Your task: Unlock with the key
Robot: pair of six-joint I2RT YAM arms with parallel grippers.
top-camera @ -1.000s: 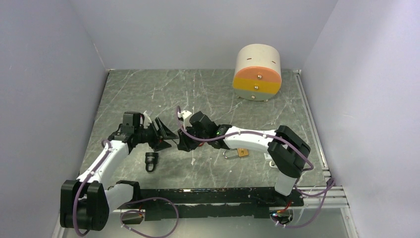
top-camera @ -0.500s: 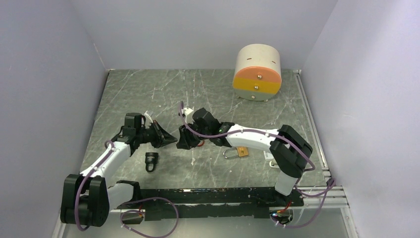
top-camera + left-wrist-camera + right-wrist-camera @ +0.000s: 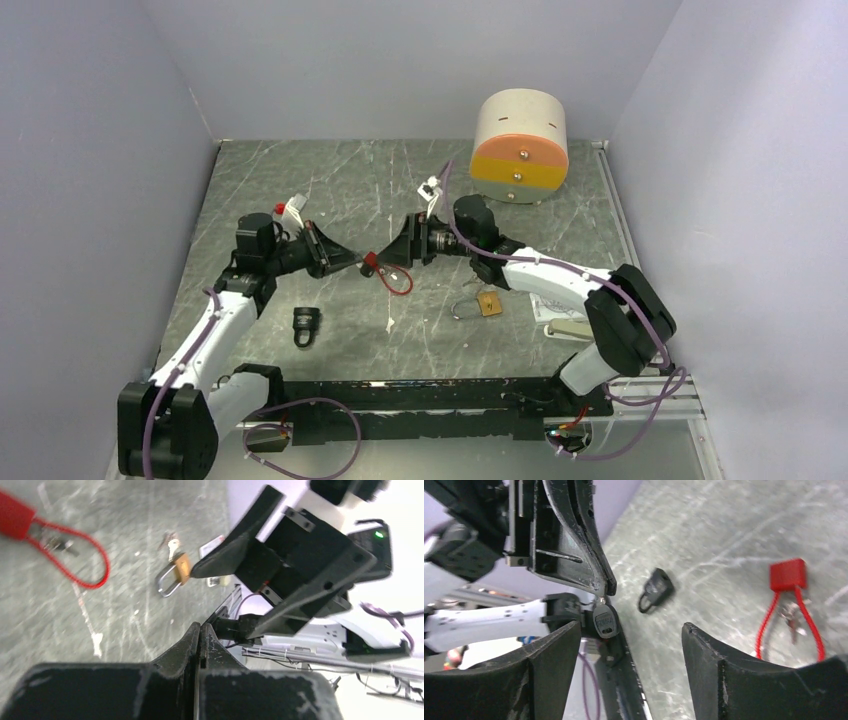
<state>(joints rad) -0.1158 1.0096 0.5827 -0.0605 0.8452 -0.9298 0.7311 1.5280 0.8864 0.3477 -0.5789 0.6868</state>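
Observation:
A small key with a black head (image 3: 604, 621) hangs from the fingertips of my left gripper (image 3: 610, 587), which is shut on it. That gripper (image 3: 352, 262) is above the table's middle, and in its own wrist view its jaws (image 3: 201, 626) are pressed together with the key hidden. My right gripper (image 3: 393, 248) faces it from the right. It is open (image 3: 630, 627) with nothing between its fingers. A black padlock (image 3: 305, 323) lies near the left arm. A red cable lock (image 3: 388, 275) lies below the two grippers. A brass padlock (image 3: 487, 304) with keys beside it lies to the right.
A white drum with an orange and yellow face (image 3: 520, 147) stands at the back right. A white card (image 3: 562, 327) lies beside the right arm's base. Grey walls close in the table on the left, back and right.
My left gripper has shut on the key. My right gripper has opened and drawn back to the right, uncovering the red cable lock on the table.

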